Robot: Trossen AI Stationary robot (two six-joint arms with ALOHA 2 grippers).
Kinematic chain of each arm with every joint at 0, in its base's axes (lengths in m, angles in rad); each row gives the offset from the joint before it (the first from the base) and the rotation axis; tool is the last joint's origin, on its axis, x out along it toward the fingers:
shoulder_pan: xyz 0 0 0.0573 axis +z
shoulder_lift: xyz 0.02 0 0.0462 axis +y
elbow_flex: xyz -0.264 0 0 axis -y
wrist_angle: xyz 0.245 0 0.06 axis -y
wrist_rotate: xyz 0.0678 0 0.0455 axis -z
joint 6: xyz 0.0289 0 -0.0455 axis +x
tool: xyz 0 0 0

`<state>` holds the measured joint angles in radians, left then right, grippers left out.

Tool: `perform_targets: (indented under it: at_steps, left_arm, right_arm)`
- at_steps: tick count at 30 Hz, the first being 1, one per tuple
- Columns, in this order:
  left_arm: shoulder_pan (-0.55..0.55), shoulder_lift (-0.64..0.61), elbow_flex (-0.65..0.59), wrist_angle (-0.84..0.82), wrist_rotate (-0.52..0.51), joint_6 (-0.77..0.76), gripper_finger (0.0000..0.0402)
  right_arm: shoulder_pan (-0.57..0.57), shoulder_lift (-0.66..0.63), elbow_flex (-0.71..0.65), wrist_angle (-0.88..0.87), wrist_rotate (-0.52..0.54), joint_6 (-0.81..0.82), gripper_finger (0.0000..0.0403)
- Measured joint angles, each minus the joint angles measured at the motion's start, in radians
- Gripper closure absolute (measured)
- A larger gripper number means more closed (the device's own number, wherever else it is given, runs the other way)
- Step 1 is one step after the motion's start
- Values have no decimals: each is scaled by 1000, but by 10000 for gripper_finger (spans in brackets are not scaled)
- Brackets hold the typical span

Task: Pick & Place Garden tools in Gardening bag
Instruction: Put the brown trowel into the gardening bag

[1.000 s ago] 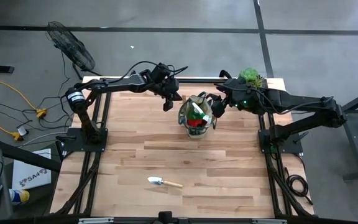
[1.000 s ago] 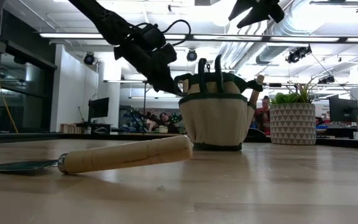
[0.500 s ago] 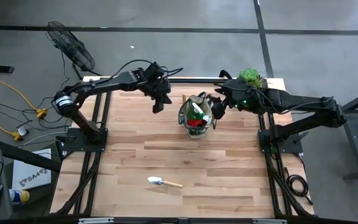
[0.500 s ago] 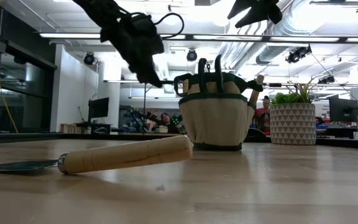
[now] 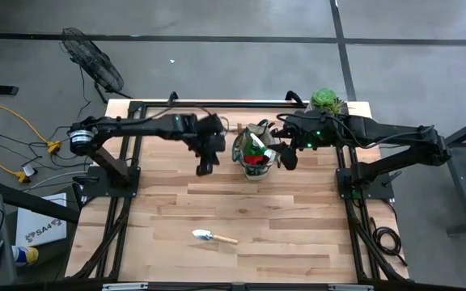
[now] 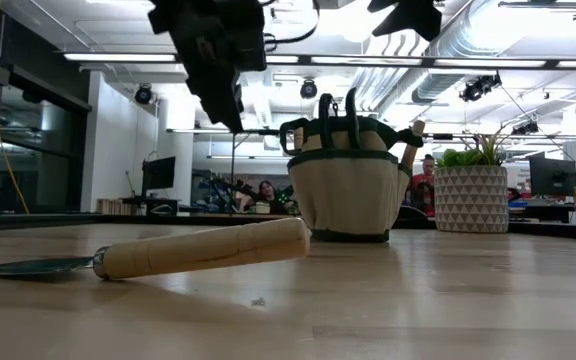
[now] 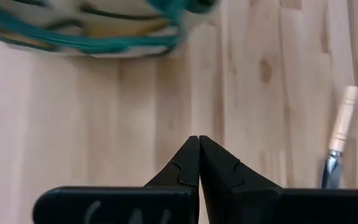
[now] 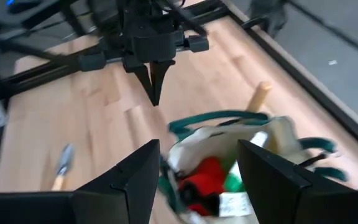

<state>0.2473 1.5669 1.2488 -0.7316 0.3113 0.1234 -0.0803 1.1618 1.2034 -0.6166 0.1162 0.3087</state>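
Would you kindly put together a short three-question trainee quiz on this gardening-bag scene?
1. True or false: the left gripper is shut and holds nothing.
2. Which tool lies alone on the wooden table? A) black-handled pruners B) wooden-handled trowel C) green spray bottle
3. Fill in: the right gripper is ____ beside the round tan fabric gardening bag.

Key: 1 true; 2 B; 3 open.
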Motion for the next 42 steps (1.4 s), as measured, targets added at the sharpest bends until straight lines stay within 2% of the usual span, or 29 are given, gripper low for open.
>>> perform_targets:
  at_steps: [7,12,15,19,23,26,29,33,42]
  left_arm:
    - [-157,0,0,-11,-75,-146,401]
    - [-243,0,0,-44,-89,-253,401]
    - [-294,0,0,-47,-140,-290,397]
    - [-357,1,0,-47,-199,-309,357]
    - [-421,15,0,-24,-217,-325,282]
    - [-466,39,-1,-11,-187,-342,228]
    - [-517,81,-1,7,-160,-359,189]
    - [-582,131,-2,48,-169,-438,169]
    - [-667,237,-1,176,-213,-541,168]
  right_arm:
    - [11,1,-20,-13,-145,-29,198]
    - [47,1,-24,-15,-180,-45,198]
    - [70,1,-24,-15,-183,-54,198]
    - [99,1,-25,-17,-183,-77,198]
    - [119,1,-25,-25,-183,-69,198]
    - [136,1,-26,-36,-190,-68,198]
    - [155,1,-26,-54,-197,-67,198]
    - [176,1,-26,-84,-197,-51,198]
    - [188,2,-26,-91,-187,-26,198]
